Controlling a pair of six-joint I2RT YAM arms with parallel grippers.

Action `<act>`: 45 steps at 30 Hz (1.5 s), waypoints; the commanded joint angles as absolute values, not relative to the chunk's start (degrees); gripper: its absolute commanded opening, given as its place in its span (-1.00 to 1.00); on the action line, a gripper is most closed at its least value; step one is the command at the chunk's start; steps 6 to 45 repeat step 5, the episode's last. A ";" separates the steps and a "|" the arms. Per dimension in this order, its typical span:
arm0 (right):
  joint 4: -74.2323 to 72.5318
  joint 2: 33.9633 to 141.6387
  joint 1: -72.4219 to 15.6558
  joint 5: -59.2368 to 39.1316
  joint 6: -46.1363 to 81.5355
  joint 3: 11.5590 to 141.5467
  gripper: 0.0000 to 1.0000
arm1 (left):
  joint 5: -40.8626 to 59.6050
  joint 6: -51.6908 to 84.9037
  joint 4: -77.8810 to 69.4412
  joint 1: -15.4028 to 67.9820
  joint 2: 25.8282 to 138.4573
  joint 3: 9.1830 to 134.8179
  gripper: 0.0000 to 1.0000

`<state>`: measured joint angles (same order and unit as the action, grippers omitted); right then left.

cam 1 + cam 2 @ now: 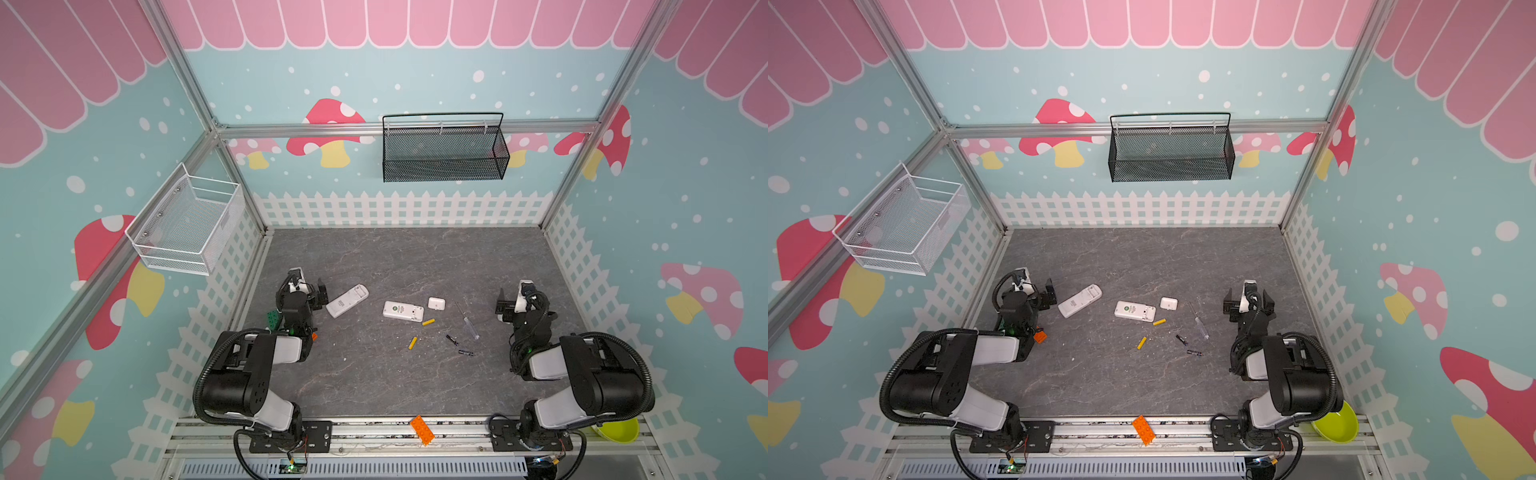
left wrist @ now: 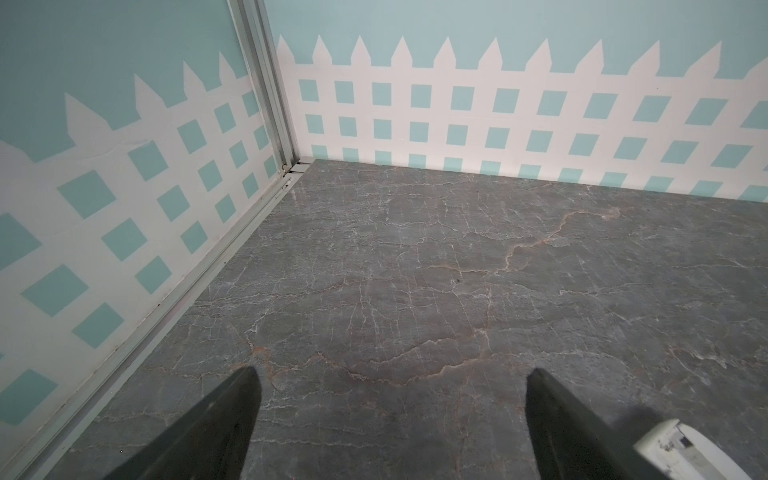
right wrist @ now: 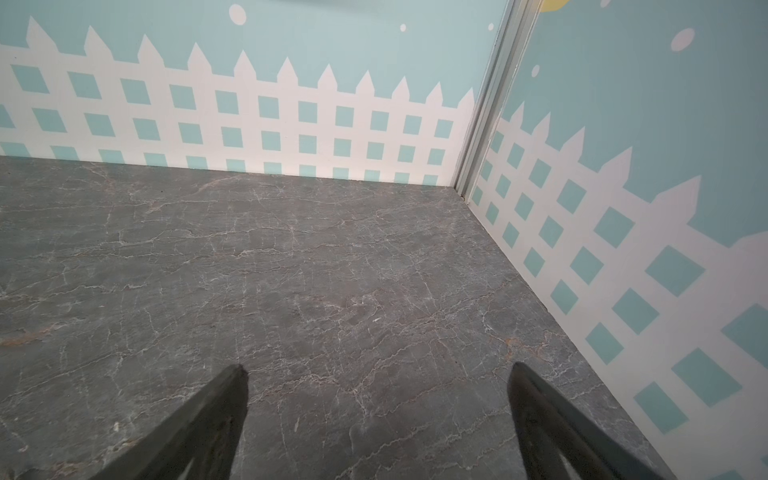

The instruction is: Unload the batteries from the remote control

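On table (image 1: pixel 374 382): 2 yellow batteries (image 1: pixel 428 322), 2 black batteries (image 1: pixel 452 340) (loose) | left gripper (image 2: pixel 390 376) apart | right gripper (image 3: pixel 378 368) apart

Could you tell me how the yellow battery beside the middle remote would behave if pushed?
The yellow battery is a thin cylinder lying on its side on the flat table, so it would probably roll. Being small and smooth, it might slip when pinched.

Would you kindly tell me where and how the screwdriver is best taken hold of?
Grip the screwdriver by its clear handle, the thicker near end, probably from straight above, closing across its width: it lies flat on the table, and the thin shaft offers little hold.
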<state>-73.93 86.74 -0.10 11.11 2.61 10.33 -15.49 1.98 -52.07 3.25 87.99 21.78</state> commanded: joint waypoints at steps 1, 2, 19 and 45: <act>-75.18 87.15 -0.38 11.86 2.16 11.31 0.97 | -16.09 3.03 -51.87 3.49 88.33 22.14 0.99; -75.13 87.27 -0.37 11.82 2.14 11.38 0.97 | -16.16 3.00 -51.91 3.51 88.42 22.15 0.99; -74.99 87.04 -0.37 11.73 2.26 11.33 0.97 | -16.16 2.99 -51.90 3.47 88.26 22.02 0.99; -74.99 87.04 -0.37 11.73 2.26 11.33 0.97 | -16.16 2.99 -51.90 3.47 88.26 22.02 0.99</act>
